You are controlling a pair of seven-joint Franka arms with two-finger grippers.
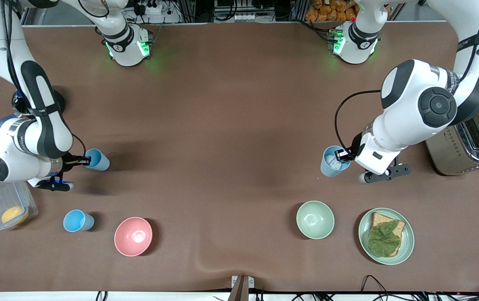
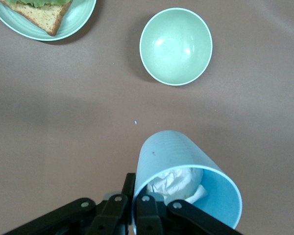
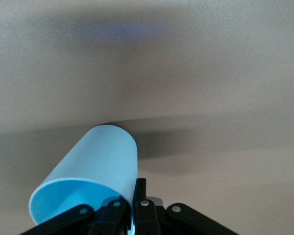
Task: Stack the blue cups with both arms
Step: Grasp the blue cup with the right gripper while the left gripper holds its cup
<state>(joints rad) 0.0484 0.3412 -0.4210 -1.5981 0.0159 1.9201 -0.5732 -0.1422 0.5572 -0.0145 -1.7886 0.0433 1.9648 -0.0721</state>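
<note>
Right gripper jaws pinch a sky-blue cup's rim; left gripper jaws pinch the paper-stuffed grey-blue cup. Third cup stands on the tabletop. Lift straight, keeping rims level.

Each tool holds a cup at its own end of the desk, left tool and right tool, with a third cup beside a bowl nearer the camera.
</note>
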